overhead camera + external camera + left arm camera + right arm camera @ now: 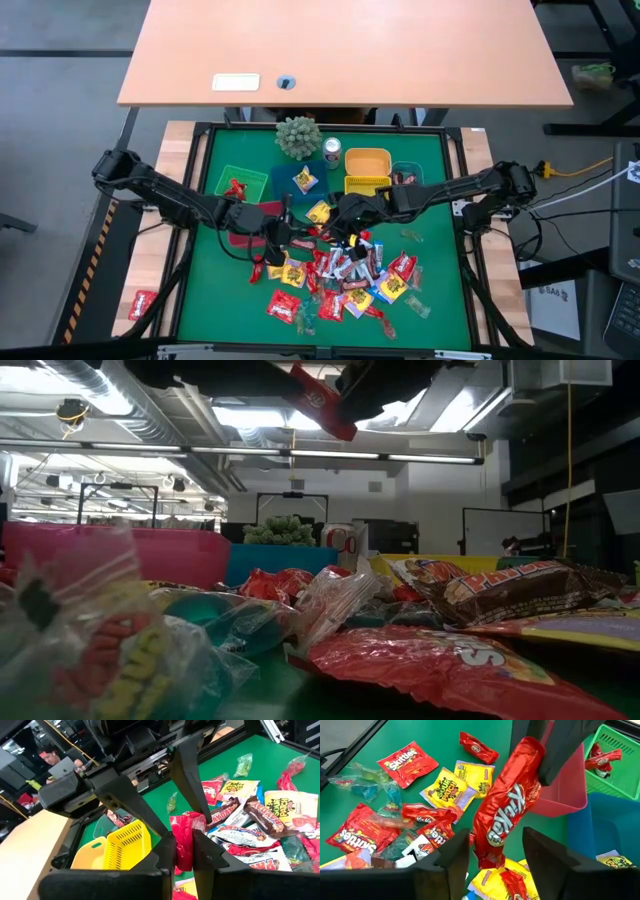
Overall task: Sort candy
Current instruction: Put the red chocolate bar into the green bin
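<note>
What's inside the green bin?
The green bin holds red-wrapped candy, visible in the high and right wrist views. Anything underneath it is covered.

Candy (345,275) lying heaped on green mat: red, yellow, brown, blue-and-white wrappers overlapping. Red KitKat bar (507,805) hanging tilted above heap, pinched at upper end, possibly between dark fingers. One red piece (141,303) lying apart, off mat.

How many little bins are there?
6: green, blue, yellow, orange and teal toward the mat's far edge, pink nearer, beside the green. None seems hidden.
</note>
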Robot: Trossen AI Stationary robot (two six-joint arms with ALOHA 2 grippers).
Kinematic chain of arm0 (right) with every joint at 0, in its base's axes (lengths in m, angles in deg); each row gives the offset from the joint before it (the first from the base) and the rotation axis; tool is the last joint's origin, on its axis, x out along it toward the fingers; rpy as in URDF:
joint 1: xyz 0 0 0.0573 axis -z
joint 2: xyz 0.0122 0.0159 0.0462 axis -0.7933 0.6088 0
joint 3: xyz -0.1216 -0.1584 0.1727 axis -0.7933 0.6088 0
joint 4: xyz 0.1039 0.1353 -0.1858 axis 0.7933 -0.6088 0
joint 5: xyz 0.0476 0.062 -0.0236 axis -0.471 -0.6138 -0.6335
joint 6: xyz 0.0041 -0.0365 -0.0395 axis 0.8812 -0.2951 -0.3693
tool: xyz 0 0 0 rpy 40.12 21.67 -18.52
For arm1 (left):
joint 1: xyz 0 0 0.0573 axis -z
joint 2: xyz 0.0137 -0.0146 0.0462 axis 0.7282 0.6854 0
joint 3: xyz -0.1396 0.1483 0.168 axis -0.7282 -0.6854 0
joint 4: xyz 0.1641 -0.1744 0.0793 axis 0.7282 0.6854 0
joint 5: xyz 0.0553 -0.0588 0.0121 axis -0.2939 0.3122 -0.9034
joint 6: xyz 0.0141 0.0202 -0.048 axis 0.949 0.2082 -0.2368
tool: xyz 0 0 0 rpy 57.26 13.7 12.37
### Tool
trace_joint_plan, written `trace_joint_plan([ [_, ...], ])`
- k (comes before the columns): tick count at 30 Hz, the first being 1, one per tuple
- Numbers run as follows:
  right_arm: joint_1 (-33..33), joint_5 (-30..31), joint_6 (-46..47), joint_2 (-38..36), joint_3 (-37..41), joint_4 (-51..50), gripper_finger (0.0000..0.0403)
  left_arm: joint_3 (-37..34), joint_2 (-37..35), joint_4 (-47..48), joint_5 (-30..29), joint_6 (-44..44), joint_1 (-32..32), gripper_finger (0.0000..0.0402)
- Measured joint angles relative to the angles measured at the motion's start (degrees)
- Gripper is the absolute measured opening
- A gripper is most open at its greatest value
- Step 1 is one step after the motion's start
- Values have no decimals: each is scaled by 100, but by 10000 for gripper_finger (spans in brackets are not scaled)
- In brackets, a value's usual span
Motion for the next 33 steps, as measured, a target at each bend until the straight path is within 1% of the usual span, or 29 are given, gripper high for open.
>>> trace_joint_plan([
  [4,0,417,-1,-173,0,-243,199,-2,-88,115,-73,-33,0,27],
  [8,0,785,-1,-402,-2,-681,200,-2,-398,537,-557,-352,-12,28],
  [13,-2,840,-3,-541,-4,-1137,200,-4,-1081,1938,-1196,-1142,-143,28],
  [18,-7,795,-4,-538,-4,-1492,200,-4,-1814,3885,-1537,-2430,-395,29],
  [23,-7,795,-4,-536,-4,-1566,200,-4,-2342,5693,-1680,-3635,-692,29],
  [26,-7,795,-4,-536,-4,-1570,200,-4,-2515,6488,-1691,-4170,-852,29],
  [29,-7,795,-4,-536,-4,-1570,200,-4,-2544,7038,-1690,-4625,-973,29],
  [33,-7,795,-4,-536,-4,-1570,200,-4,-2534,7323,-1690,-5105,-1124,30],
])
